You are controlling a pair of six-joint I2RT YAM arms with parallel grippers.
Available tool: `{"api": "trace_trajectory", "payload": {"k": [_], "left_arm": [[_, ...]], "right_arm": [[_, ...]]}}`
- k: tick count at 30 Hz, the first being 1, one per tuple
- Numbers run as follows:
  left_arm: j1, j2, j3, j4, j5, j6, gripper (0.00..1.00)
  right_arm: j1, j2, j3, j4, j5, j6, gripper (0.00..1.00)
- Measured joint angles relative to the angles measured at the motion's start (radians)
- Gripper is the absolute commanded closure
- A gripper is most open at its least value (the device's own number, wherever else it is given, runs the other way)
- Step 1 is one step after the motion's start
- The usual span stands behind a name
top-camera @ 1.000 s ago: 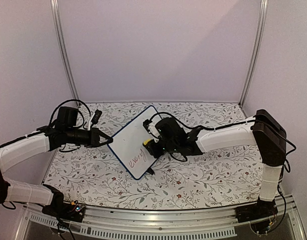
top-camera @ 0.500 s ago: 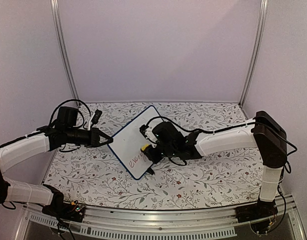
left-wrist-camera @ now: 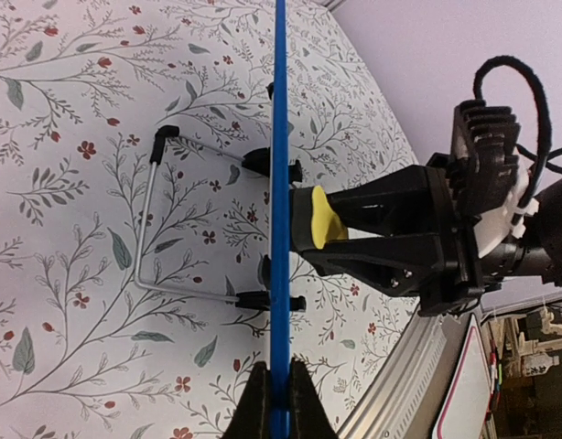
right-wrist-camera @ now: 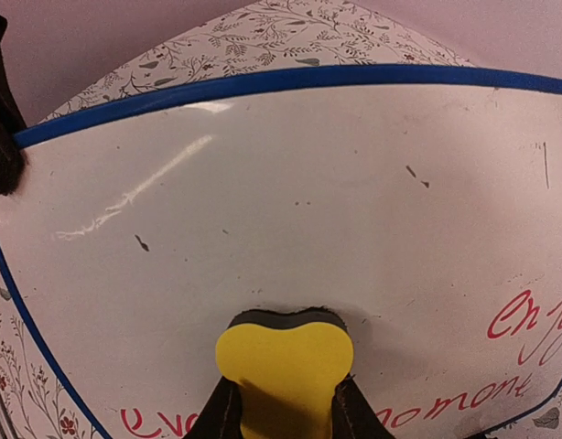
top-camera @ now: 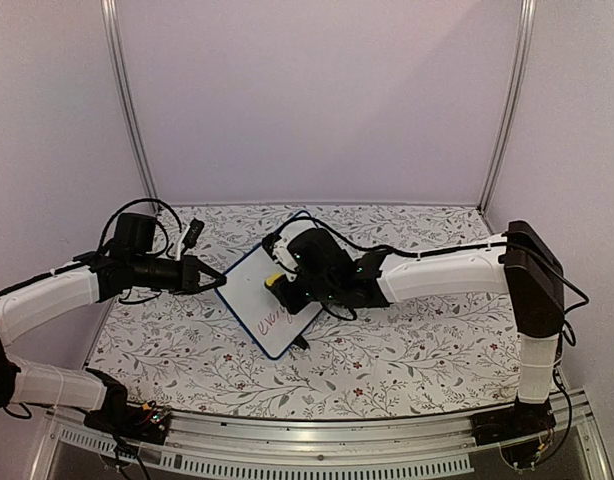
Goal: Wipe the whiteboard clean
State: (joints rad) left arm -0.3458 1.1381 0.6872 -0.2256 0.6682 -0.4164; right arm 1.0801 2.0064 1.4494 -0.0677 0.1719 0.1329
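Whiteboard [top-camera: 249,292] stands propped, long axis diagonal, near-left to far-right.

Floral table [top-camera: 407,340] carries the whiteboard [top-camera: 249,290], propped on its stand

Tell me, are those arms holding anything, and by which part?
The left jaws pinch the whiteboard by its blue rim. The right jaws grip the yellow eraser by its rear end, its face against the board.
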Motion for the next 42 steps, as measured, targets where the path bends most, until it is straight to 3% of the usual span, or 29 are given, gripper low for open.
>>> {"api": "trace_trajectory", "payload": {"k": [13, 21, 30, 42], "left_arm": [[0.000, 0.000, 0.000, -0.003, -0.006, 0.001, 1.00], [0.000, 0.000, 0.000, -0.002, -0.003, 0.000, 1.00], [0.000, -0.001, 0.000, 0.000, 0.002, 0.000, 1.00], [0.000, -0.002, 0.000, 0.001, 0.005, 0.000, 1.00]], "right_arm": [[0.001, -0.034, -0.142, 0.043, 0.034, 0.010, 0.80], [0.001, -0.036, -0.123, 0.018, 0.039, 0.008, 0.79], [-0.031, -0.008, 0.019, -0.013, 0.062, 0.010, 0.79], [-0.147, -0.072, -0.087, -0.016, 0.052, 0.034, 0.79]]}}
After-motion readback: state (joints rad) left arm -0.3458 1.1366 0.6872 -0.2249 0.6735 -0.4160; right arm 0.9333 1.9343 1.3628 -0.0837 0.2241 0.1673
